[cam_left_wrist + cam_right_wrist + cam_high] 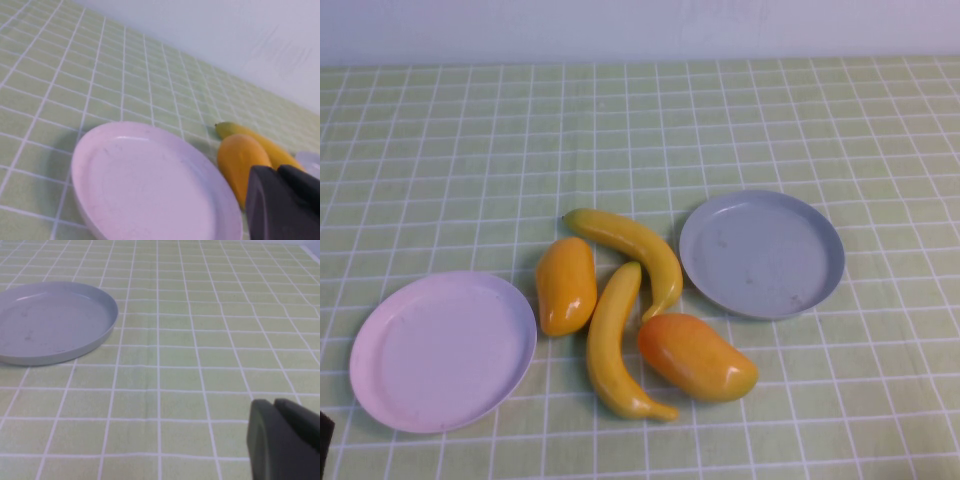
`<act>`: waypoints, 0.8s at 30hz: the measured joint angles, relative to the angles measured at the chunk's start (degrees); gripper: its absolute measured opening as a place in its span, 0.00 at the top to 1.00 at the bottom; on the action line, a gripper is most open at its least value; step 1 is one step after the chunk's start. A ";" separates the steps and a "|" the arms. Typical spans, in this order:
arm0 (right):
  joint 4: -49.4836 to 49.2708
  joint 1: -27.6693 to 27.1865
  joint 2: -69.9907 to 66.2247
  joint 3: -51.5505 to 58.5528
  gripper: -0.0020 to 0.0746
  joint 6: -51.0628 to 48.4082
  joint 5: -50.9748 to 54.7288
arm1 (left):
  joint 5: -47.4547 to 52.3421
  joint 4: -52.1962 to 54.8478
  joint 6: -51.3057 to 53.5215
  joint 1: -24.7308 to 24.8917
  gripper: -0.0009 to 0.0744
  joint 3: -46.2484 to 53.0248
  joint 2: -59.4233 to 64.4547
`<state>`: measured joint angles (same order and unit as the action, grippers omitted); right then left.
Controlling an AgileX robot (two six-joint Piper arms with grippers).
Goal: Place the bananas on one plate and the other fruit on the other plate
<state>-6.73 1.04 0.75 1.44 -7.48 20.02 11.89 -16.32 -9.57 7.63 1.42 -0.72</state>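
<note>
Bananas and other fruit loose on the bench, both plates bare

Two bananas, two mango-shaped fruits, two plates. Longer banana [619,345] glossy yellow, slim, curved, pointed tip toward the robot, lying between the two plump fruits. Second banana [629,245] curving from the middle of the bench toward the grey-blue plate [762,254], its tip just beside the first banana's far end. Yellow-orange fruit [566,285] short and fat, just beside the pink-lilac plate [442,350]. Redder orange fruit [697,356] touching or almost touching the long banana, near the grey-blue plate's near rim. Plates round, shallow, raised rims, well apart, on opposite sides of the fruit cluster. Green checked cloth on the bench [820,120].

Left hand [285,202] dark, low beside the pink-lilac plate, holding nothing visible; fully shut. Right hand [285,440] over bare cloth away from the grey-blue plate [50,322]; likewise fully shut.
</note>
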 joint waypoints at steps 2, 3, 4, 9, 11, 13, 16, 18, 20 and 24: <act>0.00 0.00 0.00 0.00 1.00 0.00 0.00 | -1.15 -2.67 -1.24 0.00 0.99 0.00 0.00; 0.00 0.00 0.00 0.00 1.00 0.00 0.00 | -1.91 -3.37 -1.40 0.00 0.99 0.00 0.00; 0.00 0.00 0.00 0.00 1.00 0.00 0.00 | -2.81 -3.72 -1.41 0.00 0.99 0.00 0.00; 0.00 0.00 0.00 0.00 1.00 0.00 0.00 | -5.07 -6.62 -3.04 0.00 0.99 0.00 0.00; 0.00 0.00 0.00 0.00 1.00 0.00 0.00 | -4.61 -8.09 -3.96 0.00 0.99 0.00 0.00; 0.00 0.00 0.00 0.00 1.00 0.00 0.00 | -2.08 -8.64 -4.48 0.00 0.99 -1.84 0.13; 0.00 0.00 0.00 0.00 1.00 0.00 0.00 | 2.90 -8.53 -4.62 0.00 0.99 -7.17 3.91; 0.00 0.00 0.00 0.00 1.00 0.00 0.00 | 6.84 -8.07 -4.19 0.00 0.99 -11.39 8.36; 0.00 0.00 0.00 0.00 1.00 0.00 0.00 | 11.27 -7.83 -2.82 0.00 0.99 -16.31 14.42; 0.00 0.00 0.00 0.00 1.00 0.00 0.00 | 20.99 -7.48 3.80 0.00 0.99 -25.99 26.74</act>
<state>-6.73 1.04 0.75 1.44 -7.48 20.02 32.89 -23.80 -5.77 7.63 -24.58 26.02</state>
